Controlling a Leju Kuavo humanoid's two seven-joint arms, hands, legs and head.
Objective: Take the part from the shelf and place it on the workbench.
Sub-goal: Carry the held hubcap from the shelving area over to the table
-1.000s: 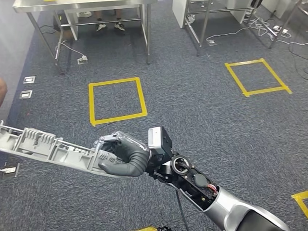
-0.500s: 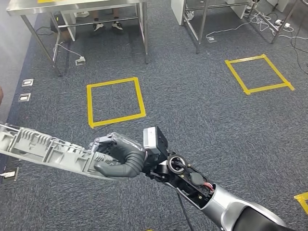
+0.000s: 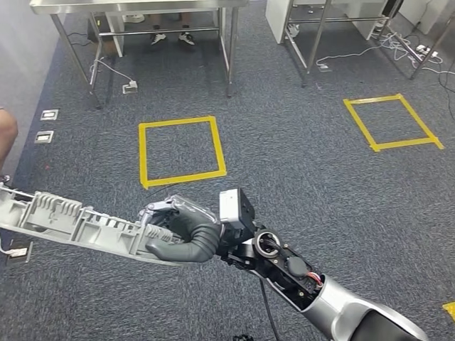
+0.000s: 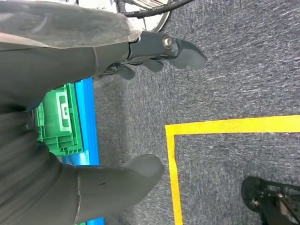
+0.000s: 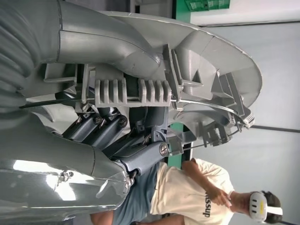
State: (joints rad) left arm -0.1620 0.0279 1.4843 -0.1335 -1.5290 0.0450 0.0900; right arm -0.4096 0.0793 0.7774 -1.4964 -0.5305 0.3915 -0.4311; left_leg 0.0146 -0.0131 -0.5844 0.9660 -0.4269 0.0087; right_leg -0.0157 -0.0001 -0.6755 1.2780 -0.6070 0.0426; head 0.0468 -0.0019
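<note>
While the right hand (image 3: 182, 231) grips the part (image 3: 70, 220) — left hand (image 4: 106, 117) spread, holding nothing.

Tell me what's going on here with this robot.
The robot's right hand grips one end of a long grey ribbed plastic part, carrying it out over dark carpet marked with a yellow tape square. A steel workbench stands ahead, so the part isn't placed yet. The left hand hangs open over the floor.

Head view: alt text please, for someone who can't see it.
The right hand grips one end of a long grey ribbed part, held out level over grey carpet. Beyond it lie two yellow tape squares and a steel table.
</note>
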